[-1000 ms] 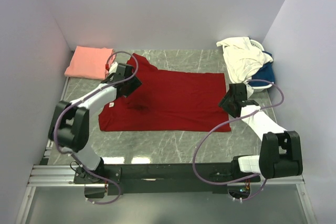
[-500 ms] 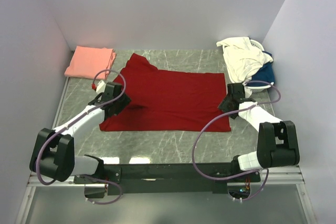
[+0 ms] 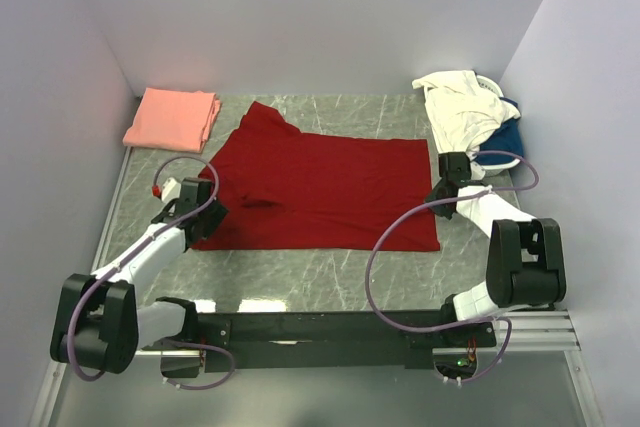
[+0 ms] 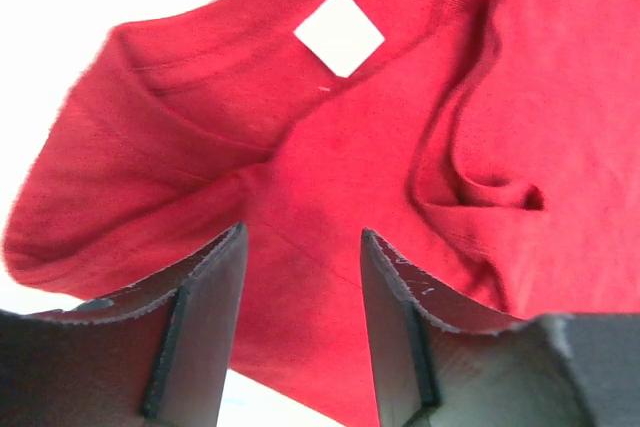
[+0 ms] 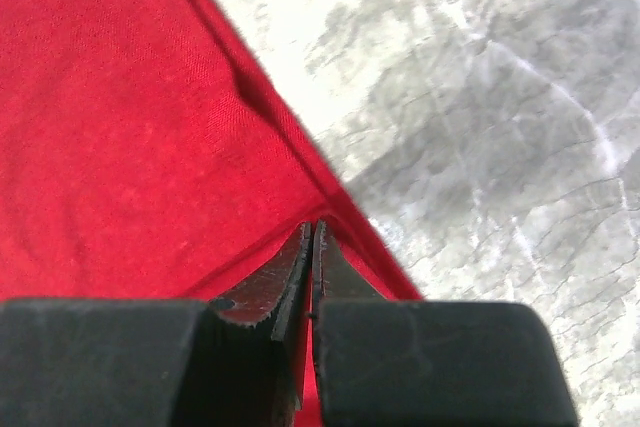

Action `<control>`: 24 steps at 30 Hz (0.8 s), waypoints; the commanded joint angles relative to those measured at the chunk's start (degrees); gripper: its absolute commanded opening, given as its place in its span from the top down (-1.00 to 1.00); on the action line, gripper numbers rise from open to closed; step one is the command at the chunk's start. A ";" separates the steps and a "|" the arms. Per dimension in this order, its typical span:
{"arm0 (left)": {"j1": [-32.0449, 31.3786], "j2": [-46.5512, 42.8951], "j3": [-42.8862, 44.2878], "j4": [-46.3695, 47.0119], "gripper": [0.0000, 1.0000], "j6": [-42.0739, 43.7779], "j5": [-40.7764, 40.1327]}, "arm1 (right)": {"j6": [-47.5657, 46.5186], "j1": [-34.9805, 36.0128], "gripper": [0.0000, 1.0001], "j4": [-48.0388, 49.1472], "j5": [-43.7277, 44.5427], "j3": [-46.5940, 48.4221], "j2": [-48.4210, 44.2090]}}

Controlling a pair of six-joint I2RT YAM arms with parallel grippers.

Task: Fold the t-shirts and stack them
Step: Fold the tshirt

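Both arms have shifted over the last second: the left hand (image 3: 203, 215) has drawn back from the collar area to the near-left edge of the deep red t-shirt (image 3: 330, 187), and the right hand (image 3: 443, 187) has settled onto the garment's right edge with its fingers brought together. From above, the deep red t-shirt lies spread flat across the middle of the marble worktop (image 3: 300, 269), with one sleeve pointing toward the far-left corner. Seen from the left wrist, the left hand (image 4: 302, 247) has its two dark fingers (image 4: 195, 337) standing well apart, gripping nothing, and the red cloth (image 4: 520, 97) shows in the gap and beyond them. A small white neck label (image 4: 340, 35) sits inside the collar, and a soft wrinkle runs down the fabric to its right. Seen from the right wrist, the right hand (image 5: 310, 232) is closed, its fingers (image 5: 255, 292) pressed together to a thin line right at the border of the red cloth (image 5: 110, 127), where creases in the fabric run in toward the tips, so it looks pinched on that edge. Grey-veined worktop (image 5: 500, 97) shows bare just past the edge. A salmon pink t-shirt (image 3: 172, 117) lies folded in the far-left corner, well apart from the red one. At the far right a cream-white t-shirt (image 3: 455, 107) is heaped loosely, with a blue t-shirt (image 3: 503, 137) showing under its near side, just beyond the right hand
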 commanded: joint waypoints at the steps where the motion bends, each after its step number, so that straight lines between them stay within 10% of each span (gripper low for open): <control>1: 1.51 -0.34 -1.05 -0.34 -0.07 -0.72 -0.73 | 0.08 -0.95 0.91 0.35 1.07 2.31 0.83; 14: 4.76 0.63 -4.39 0.10 0.01 -0.63 0.33 | 0.70 -3.59 0.77 -0.61 0.11 6.87 4.43; 21: 5.91 -2.44 -4.13 -1.39 -0.01 0.34 0.85 | 0.61 -3.59 -0.34 -1.40 0.20 6.62 2.68; 24: 5.91 -5.94 -1.76 -3.76 -0.06 1.48 0.07 | -0.44 -3.32 -0.43 -2.20 -0.59 6.09 -1.09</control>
